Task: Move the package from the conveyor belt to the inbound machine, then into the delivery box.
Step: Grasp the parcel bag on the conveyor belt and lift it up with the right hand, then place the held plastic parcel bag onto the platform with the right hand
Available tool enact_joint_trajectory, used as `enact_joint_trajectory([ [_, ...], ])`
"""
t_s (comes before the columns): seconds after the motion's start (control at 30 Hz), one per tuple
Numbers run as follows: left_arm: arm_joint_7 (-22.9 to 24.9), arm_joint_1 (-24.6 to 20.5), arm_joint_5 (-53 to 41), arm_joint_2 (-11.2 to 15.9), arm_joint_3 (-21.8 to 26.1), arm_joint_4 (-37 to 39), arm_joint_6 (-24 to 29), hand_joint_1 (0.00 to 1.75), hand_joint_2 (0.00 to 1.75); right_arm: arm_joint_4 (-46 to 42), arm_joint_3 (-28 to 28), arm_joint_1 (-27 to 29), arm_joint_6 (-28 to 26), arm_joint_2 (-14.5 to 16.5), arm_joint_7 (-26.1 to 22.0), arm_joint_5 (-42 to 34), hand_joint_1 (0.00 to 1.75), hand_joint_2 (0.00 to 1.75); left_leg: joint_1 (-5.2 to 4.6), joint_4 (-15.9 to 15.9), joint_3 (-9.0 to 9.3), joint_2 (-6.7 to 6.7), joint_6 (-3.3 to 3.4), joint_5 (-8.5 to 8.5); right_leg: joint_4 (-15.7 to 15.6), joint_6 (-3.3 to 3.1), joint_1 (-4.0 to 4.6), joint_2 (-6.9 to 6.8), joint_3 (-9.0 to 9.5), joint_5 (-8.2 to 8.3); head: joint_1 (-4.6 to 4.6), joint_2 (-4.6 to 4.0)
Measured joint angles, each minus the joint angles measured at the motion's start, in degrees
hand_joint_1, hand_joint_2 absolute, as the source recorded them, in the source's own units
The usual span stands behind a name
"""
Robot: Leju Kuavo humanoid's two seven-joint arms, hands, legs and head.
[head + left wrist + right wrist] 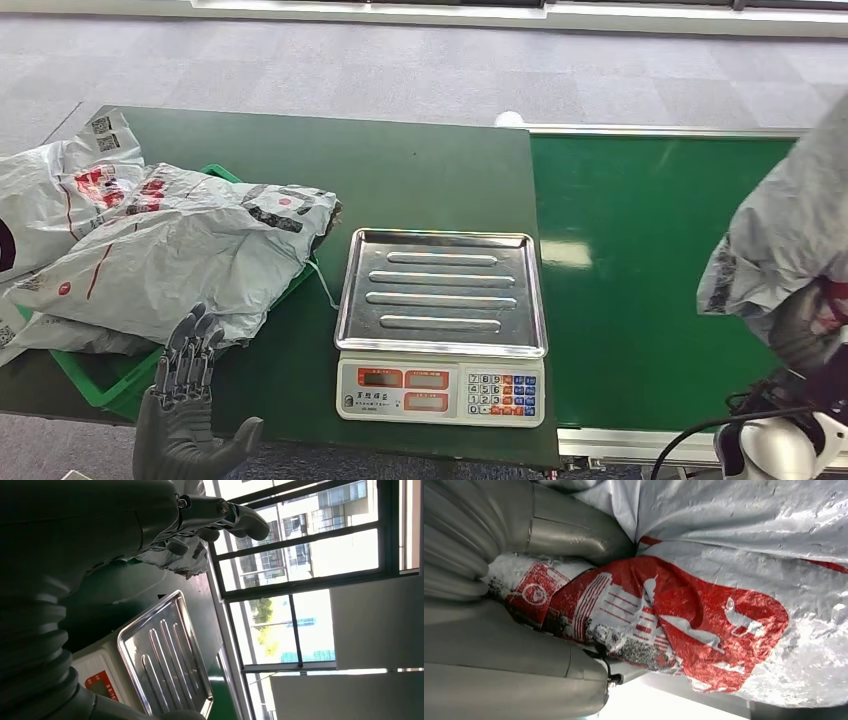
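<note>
- Over the green conveyor belt (pixel 630 270): right hand (pixel 805 335) clamped on the grey package (pixel 790 230), lifted clear.
- Left hand (pixel 185 400): fingers apart, holding nothing, beside the scale (pixel 440 320).
- Green delivery box (pixel 95 380): holds other bags.

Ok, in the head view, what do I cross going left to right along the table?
Pile of grey packages in the green box, with the left hand open in front of it → the scale with its bare steel tray → the green conveyor belt → the package gripped by the right hand.
</note>
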Motion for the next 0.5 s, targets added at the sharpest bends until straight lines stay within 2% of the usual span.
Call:
enact_joint_trajectory([
  [0.1,-0.9,-0.6,-0.7,0.1,0.0,0.8,-0.5,0.0,1.75,-0.7,7.2,-1.1,17.1,-3.0,10.6,3.0,1.75,1.75,0.0,0.0,0.04,0.22,0.01,-0.01,0.0,0.0,-0.01,0.18,-0.01,0.02,-0.02,0.0],
  [0.2,-1.3,-1.5,-1.2,0.3,0.0,1.9,-1.4,0.0,1.75,1.6,14.8,-4.8,27.3,-4.8,16.0,8.6,1.75,1.75,0.0,0.0,0.2,0.18,0.04,0.26,0.0,0.04,0.0,0.13,-0.15,0.24,-0.01,0.0],
  [0.3,-1.1,-2.7,-1.6,0.5,-0.2,2.8,-1.9,0.0,1.75,6.8,22.5,-10.8,31.2,-5.0,19.3,13.8,1.75,1.75,0.01,0.0,0.22,0.17,-0.01,0.34,0.1,0.01,0.02,0.16,-0.2,0.33,-0.02,0.0],
  [0.43,-0.8,-3.2,-2.1,0.6,-0.2,3.2,-2.2,0.0,1.75,14.4,31.3,-18.1,34.2,-3.6,20.7,15.9,1.72,1.75,0.02,0.0,0.24,0.17,-0.02,0.35,0.1,-0.01,0.03,0.17,-0.23,0.32,-0.02,0.0],
  [0.5,-0.6,-3.2,-2.3,0.6,-0.2,3.2,-2.1,0.0,1.75,18.0,34.8,-21.0,35.1,-2.3,20.9,16.7,1.4,1.75,0.02,0.0,0.24,0.15,-0.05,0.37,0.2,-0.02,0.03,0.16,-0.25,0.31,-0.02,0.0],
])
